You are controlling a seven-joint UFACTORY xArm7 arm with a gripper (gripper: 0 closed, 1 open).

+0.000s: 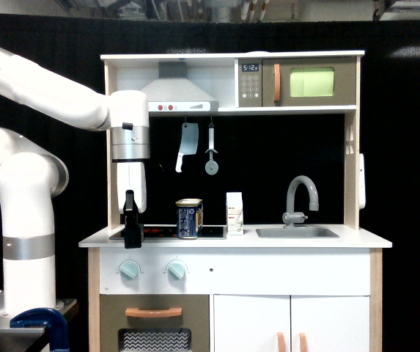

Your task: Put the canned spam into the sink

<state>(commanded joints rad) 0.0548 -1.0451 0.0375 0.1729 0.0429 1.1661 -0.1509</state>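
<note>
The canned spam (189, 218), a small dark blue tin with a gold top band, stands upright on the black stovetop (213, 232) of the toy kitchen. The sink (297, 232), a shallow grey basin with an arched grey faucet (301, 198), lies to the exterior view's right of the tin. My gripper (133, 238) hangs down from the white arm at the counter's left front edge, well left of the tin and holding nothing. Its black fingers overlap from this side, so their opening does not show.
A small white carton (234, 213) stands between the tin and the sink. A toy cleaver (187, 145) and a utensil (211, 150) hang on the back wall above the stove. The hood (178, 89) and microwave (297, 82) sit overhead. Two knobs (152, 270) face front below the counter.
</note>
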